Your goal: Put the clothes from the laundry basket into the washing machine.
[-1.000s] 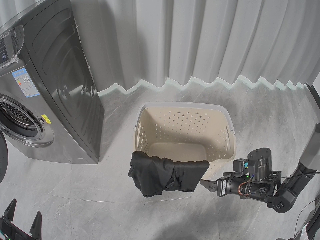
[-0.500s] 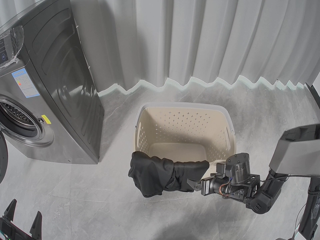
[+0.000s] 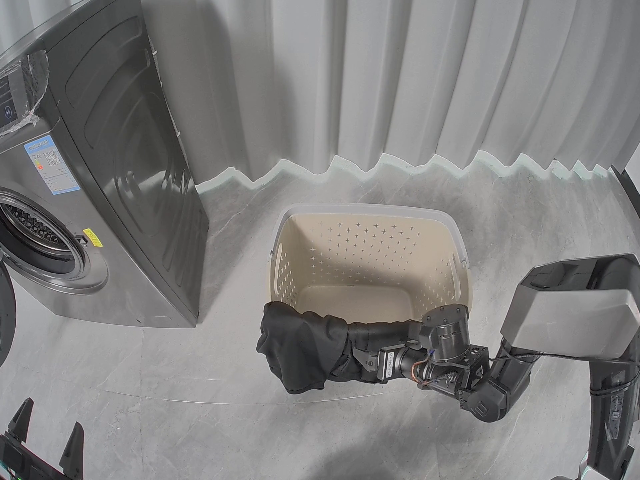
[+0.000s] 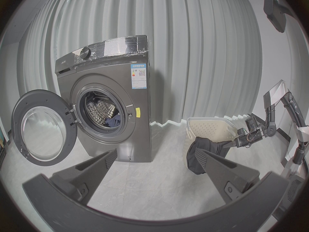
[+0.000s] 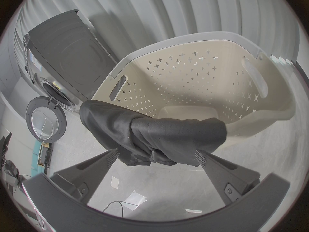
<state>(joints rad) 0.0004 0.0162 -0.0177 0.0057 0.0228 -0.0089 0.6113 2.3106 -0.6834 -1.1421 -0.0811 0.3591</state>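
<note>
Black garment (image 3: 310, 355) hangs over the near rim of the laundry basket (image 3: 373, 209); your right gripper (image 5: 156, 154) stands wide at its folds; push in deep, gather several layers, then close firmly.

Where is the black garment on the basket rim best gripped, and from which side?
Probably the folded band of the black garment lying along the near rim of the laundry basket, coming from outside the basket at its right end: there the cloth hangs free, thin enough for the open right gripper.
</note>
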